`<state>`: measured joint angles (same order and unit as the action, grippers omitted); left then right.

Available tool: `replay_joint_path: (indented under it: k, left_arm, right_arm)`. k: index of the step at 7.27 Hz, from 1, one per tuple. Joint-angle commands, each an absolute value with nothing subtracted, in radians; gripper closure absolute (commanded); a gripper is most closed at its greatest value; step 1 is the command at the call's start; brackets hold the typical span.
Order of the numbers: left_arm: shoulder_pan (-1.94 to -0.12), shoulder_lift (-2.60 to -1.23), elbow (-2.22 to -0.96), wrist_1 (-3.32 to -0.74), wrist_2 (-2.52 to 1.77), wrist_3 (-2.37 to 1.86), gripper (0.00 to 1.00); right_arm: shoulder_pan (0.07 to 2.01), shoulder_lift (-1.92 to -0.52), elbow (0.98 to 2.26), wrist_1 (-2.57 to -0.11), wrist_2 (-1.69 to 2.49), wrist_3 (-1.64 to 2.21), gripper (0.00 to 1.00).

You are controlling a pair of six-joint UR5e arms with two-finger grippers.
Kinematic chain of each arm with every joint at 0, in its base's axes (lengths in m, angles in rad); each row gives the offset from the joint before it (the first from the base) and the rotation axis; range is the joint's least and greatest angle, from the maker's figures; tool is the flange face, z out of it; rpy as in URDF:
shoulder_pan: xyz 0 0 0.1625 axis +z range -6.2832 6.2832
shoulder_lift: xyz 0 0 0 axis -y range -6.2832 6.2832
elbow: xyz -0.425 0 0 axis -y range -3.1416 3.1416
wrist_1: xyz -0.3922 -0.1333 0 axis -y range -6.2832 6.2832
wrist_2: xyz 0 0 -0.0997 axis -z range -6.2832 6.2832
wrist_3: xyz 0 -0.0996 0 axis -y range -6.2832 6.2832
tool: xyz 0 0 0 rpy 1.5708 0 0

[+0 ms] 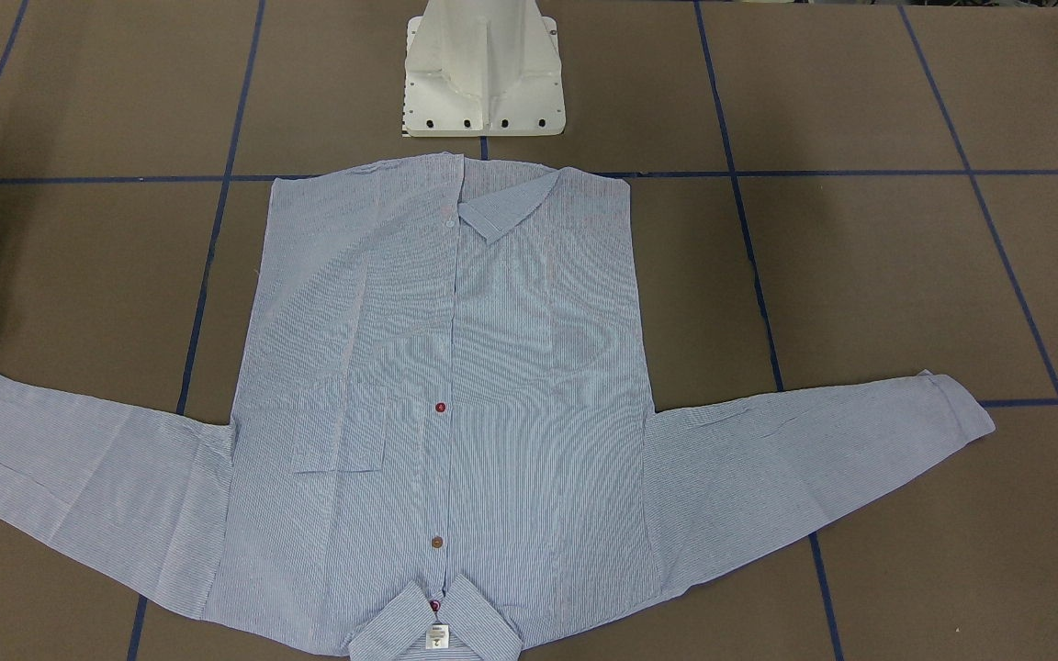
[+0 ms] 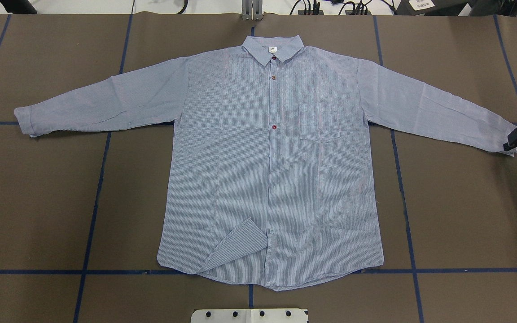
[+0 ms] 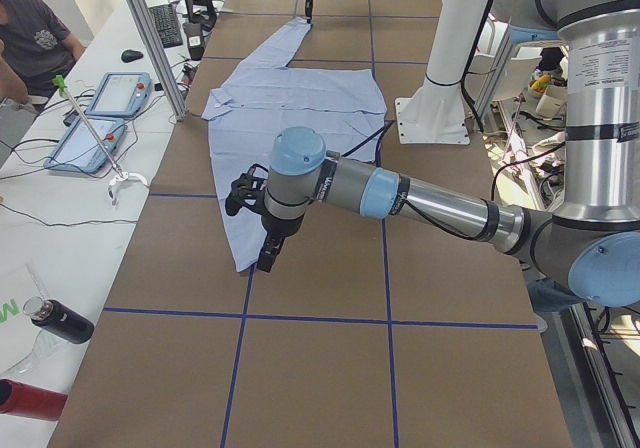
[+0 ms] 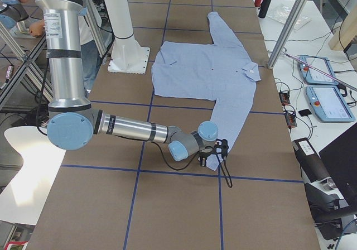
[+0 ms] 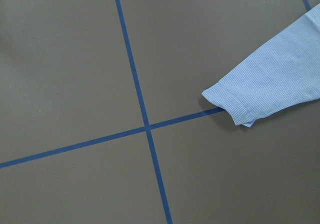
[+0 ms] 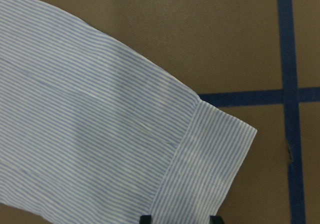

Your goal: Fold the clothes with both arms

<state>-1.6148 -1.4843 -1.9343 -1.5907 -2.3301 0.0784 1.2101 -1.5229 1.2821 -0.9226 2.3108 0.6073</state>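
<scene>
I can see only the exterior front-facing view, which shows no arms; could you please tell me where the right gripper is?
Observer: The right gripper is at the cuff of the light blue-and-white striped button shirt, on the robot's right.
Operator: Is it open?
Observer: Yes; its wrist camera shows two parted fingertips over that cuff.
Operator: And the left gripper?
Observer: The left gripper hangs beside the other cuff; it is open.
</scene>
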Motion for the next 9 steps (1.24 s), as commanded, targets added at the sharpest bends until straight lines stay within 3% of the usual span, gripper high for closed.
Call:
replay_joint_path:
  k: [1,2,8,9]
  left_arm:
    - [-1.615,-1.485,-1.934,-1.591,-2.329,0.078,0.00]
    - [-1.615,-1.485,-1.934,-1.591,-2.329,0.080,0.00]
    - [-1.615,-1.489,-1.934,-1.591,-2.329,0.078,0.00]
    - [-1.615,-1.489,-1.936,-1.591,-2.329,0.078,0.00]
  right_arm:
    - [1.210,-1.516,1.281,-0.939,2.313,0.606,0.59]
    - [1.212,-1.516,1.279,-0.939,2.313,0.606,0.63]
    - [1.212,-1.523,1.273,-0.940,2.310,0.606,0.63]
    - [1.212,-1.523,1.273,-0.940,2.310,0.607,0.71]
